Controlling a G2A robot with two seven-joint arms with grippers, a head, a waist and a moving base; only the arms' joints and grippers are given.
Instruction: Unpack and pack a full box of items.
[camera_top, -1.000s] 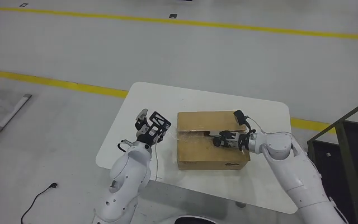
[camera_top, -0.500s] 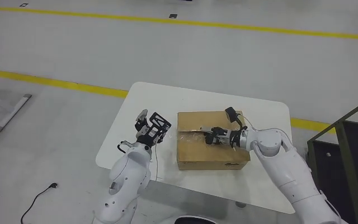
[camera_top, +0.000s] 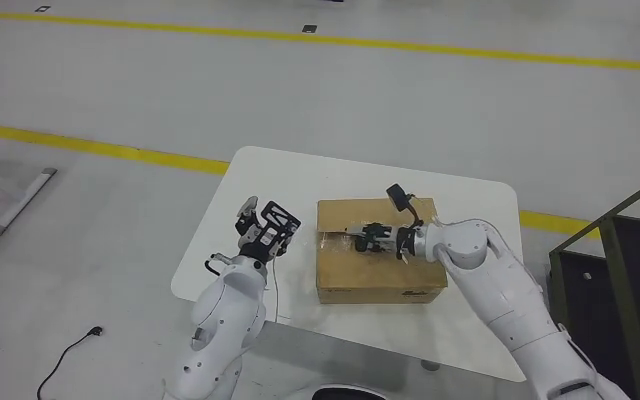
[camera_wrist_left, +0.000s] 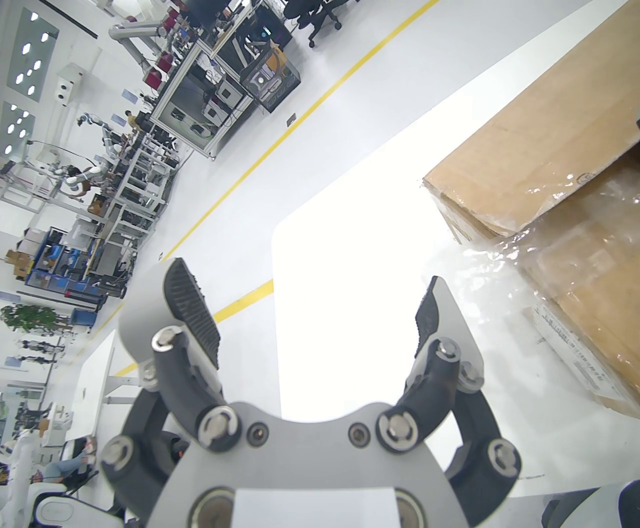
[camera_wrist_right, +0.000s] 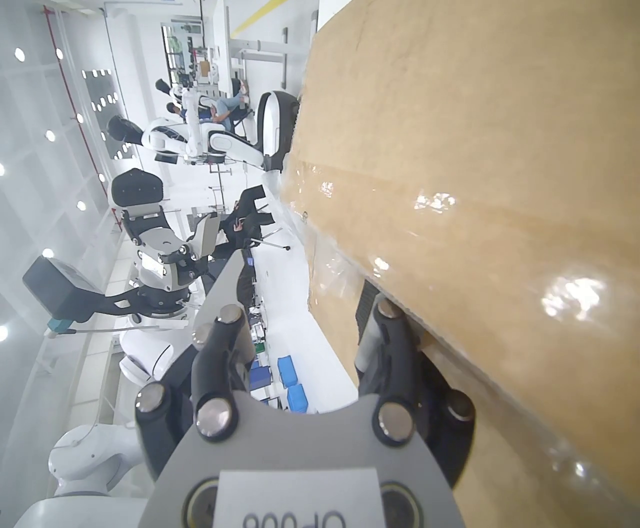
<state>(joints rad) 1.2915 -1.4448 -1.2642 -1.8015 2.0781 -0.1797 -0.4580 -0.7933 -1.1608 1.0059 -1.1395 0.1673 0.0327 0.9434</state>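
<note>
Box (camera_top: 380, 265) sits taped shut, mid-right on bench (camera_top: 270, 180). Right hand (camera_top: 372, 238) is on the box top at the clear tape (camera_top: 335, 237) seam, spread apart and gripping nothing. In the wrist view one finger (camera_wrist_right: 367, 305) is wedged against a flap edge. Left hand (camera_top: 265, 222) is released, hovering just left of the box over the bench. Step looks like breaking the seam. Best to run the fingertip low and straight along the seam, with the left hand pinning the box's left end so it won't slide.

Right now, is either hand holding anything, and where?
Nothing is held. The left gripper is open beside the box; the right gripper, also open, has one finger against its top.
</note>
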